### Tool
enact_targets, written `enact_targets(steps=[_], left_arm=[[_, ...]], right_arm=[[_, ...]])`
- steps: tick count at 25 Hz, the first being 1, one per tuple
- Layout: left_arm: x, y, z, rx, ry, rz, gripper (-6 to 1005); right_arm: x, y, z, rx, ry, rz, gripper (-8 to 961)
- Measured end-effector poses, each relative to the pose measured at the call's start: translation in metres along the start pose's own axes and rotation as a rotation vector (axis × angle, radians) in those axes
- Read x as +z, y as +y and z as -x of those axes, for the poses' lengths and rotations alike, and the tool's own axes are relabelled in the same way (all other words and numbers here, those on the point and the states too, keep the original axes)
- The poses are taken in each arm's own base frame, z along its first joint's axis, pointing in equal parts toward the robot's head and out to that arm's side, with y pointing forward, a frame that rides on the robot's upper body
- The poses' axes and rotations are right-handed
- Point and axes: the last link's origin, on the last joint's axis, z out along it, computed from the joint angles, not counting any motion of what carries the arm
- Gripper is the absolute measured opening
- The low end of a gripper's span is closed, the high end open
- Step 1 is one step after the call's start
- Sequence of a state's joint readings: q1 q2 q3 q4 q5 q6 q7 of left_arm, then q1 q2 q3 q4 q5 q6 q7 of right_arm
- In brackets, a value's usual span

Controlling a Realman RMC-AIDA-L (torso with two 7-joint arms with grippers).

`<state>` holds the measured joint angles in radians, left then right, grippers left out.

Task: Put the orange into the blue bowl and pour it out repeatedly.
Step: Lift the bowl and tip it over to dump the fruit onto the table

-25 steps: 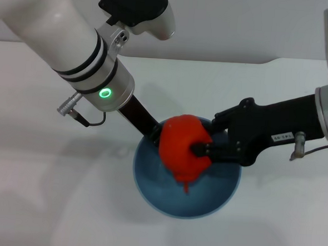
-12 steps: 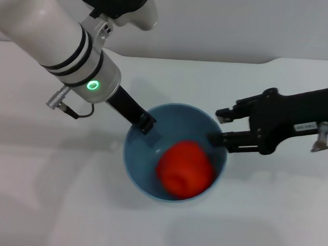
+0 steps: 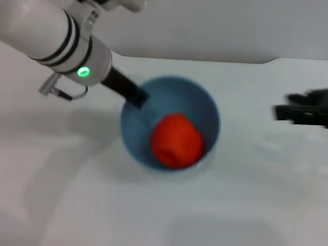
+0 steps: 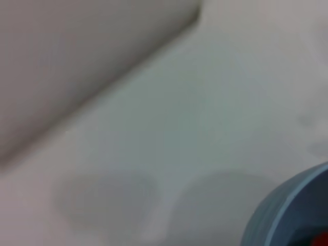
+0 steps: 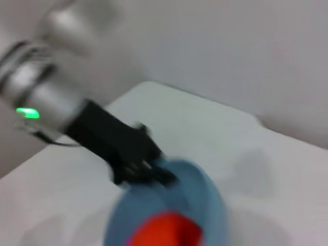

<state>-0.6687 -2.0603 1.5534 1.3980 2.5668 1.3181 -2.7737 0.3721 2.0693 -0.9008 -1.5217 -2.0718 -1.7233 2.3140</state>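
Left tool (image 3: 136,97) grips blue bowl (image 3: 209,112) rim, angled.

No legible text, label, brand or number appears in any view. The only marking is a lit green ring indicator (image 3: 83,72) on the left arm's wrist, bearing no characters.

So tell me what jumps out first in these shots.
The orange grabs the eye first, vivid red-orange, sitting inside the blue bowl near the middle of the white table. Next is the left end effector, clamped on the bowl's rim on the robot's left side. The right end effector hangs clear at the far right.
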Motion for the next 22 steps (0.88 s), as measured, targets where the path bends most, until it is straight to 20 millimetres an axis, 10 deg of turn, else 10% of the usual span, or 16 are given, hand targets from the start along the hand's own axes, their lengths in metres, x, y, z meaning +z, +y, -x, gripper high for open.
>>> enact_targets(steps=[9,22], left_arm=[[-0.021,0.027,0.006,0.342,0.329,-0.300,-1],[-0.012,0.079,0.031,0.744,0.826,-0.590,-2]], right_arm=[[-0.030,-0.028,-0.052,0.256,0.082,-0.096,483],[-0.029,-0.032,-0.063,0.307,0.091,-0.098,483]])
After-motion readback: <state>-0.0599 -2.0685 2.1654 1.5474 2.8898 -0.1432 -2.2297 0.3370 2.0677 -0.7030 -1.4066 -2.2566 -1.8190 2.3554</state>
